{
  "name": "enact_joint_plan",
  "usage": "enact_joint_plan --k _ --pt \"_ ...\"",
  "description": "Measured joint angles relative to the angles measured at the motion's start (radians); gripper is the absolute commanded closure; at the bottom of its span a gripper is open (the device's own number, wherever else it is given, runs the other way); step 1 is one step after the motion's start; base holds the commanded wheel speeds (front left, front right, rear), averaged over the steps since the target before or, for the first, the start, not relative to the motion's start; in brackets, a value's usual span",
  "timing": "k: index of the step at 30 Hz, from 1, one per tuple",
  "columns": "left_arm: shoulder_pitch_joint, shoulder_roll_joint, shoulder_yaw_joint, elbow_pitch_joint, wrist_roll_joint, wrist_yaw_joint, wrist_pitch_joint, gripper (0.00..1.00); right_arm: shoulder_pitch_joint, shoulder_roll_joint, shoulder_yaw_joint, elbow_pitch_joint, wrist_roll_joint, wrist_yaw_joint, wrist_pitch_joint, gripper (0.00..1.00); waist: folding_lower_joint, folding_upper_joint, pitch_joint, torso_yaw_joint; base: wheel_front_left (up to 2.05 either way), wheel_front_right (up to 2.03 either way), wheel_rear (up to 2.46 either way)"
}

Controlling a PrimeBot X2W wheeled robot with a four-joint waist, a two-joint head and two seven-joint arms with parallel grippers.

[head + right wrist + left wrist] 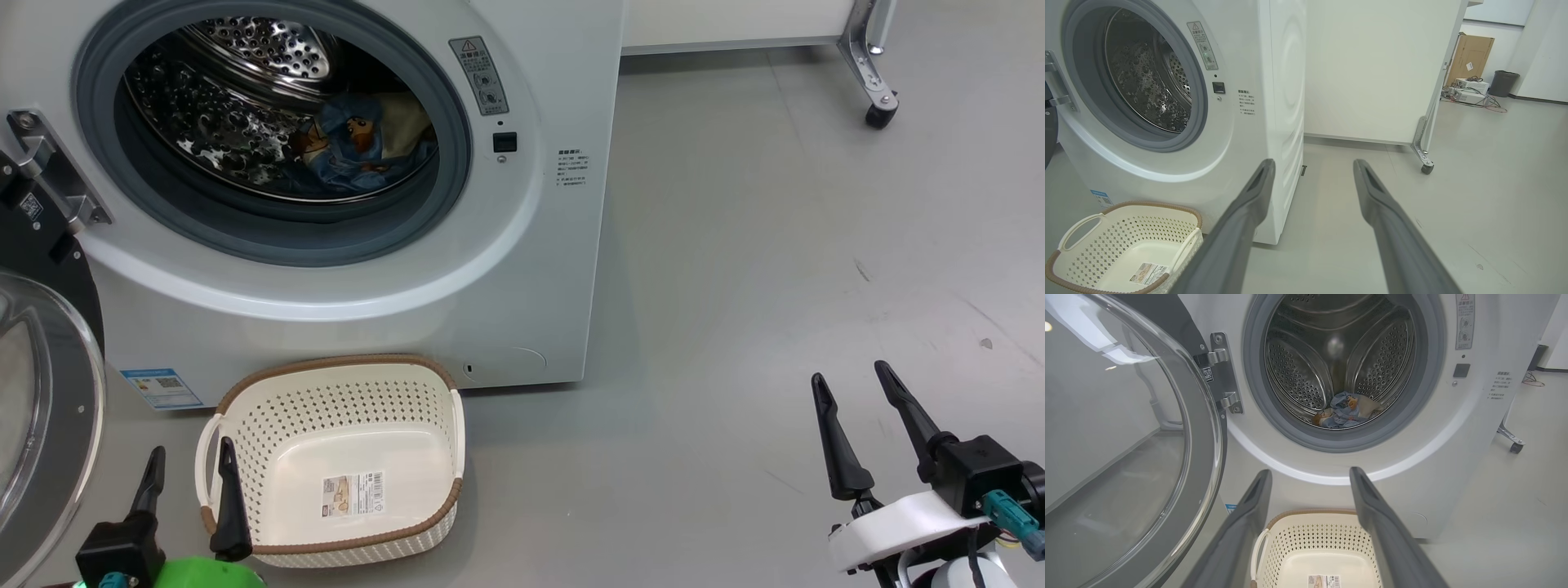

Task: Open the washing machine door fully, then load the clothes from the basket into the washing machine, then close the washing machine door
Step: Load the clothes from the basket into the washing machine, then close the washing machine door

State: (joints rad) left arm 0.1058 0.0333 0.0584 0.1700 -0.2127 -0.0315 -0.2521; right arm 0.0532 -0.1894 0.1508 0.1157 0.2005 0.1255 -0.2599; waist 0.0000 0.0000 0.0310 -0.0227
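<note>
Clothes [359, 143] lie inside the washer [522, 269], door [49, 392] swung open, basket [245, 392] on the floor [775, 286] before it. Left gripper [190, 447] and right gripper [850, 373] gape, holding nothing. Left wrist: wide fingers [1241, 539] frame the basket. Right wrist: wide fingers [1396, 245] above floor beside the washer.

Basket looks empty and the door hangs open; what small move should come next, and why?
Probably swing the left hand toward the washing machine door to start pushing it shut. The clothes lie in the drum, the basket holds nothing but its label, the door stands wide open at the left, and that hand is open, empty and nearest it.
</note>
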Motion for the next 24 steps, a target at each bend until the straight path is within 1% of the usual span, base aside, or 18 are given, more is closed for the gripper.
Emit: enact_joint_plan --k 12,24 --pt "0.009 0.0 -0.008 -0.015 0.0 0.022 0.0 0.0 0.0 0.001 0.0 0.0 0.0 0.0 0.0 0.0 0.0 0.0 -0.003 -0.004 -0.13 0.13 0.0" --pt "0.018 0.0 -0.023 -0.022 0.0 0.033 0.0 0.0 0.0 0.001 0.0 0.0 0.0 0.0 0.0 0.0 0.0 0.0 -0.001 -0.007 -0.57 0.57 0.0"
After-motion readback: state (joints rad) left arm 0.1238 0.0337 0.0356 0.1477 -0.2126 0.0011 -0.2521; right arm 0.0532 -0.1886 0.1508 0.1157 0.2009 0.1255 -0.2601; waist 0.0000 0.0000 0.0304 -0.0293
